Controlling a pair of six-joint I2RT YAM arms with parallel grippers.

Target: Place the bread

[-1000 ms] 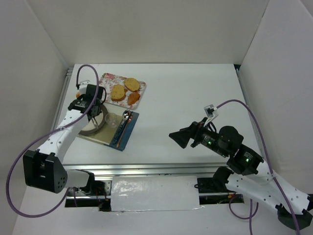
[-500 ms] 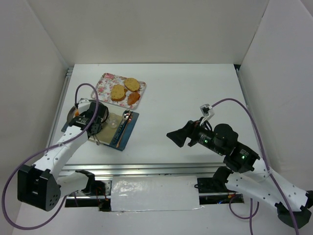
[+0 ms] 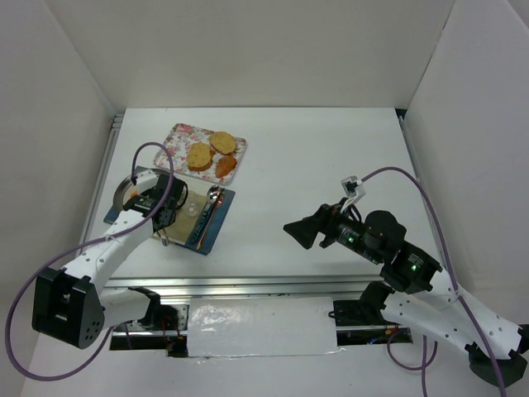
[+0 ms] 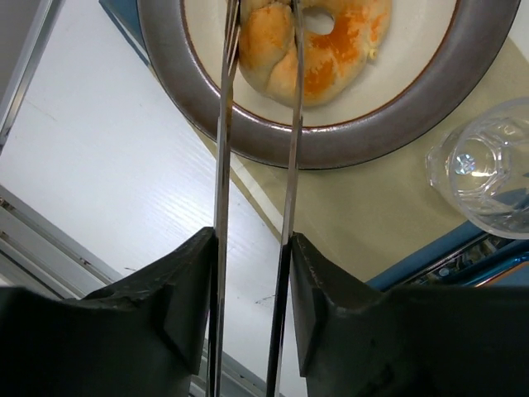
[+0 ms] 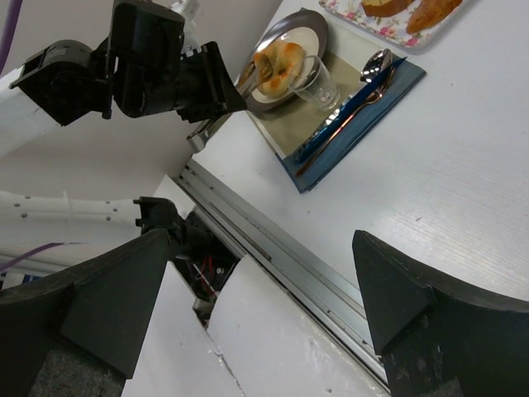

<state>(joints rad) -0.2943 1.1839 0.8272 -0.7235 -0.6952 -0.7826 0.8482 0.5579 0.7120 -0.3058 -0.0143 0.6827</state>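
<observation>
Metal arms of tongs in left pincer (image 4: 261, 16) straddle one side of the one bread (image 4: 331, 50), which lies on the one grey-rimmed plate (image 4: 347, 141). Squeezing or let go: cannot tell. One clear cup (image 4: 488, 174) sits right of tongs in wrist view. Right pincer (image 5: 263, 240) is splayed, empty, well apart.

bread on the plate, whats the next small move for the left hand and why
Probably open the left hand a bit wider, then lift straight up. The bread already lies on the plate, but the thin metal tongs straddle one side of it and I can't tell whether they are squeezing or have let go, so pulling away now could drag it along. The glass stands close beside the plate, so avoid swinging sideways.
</observation>
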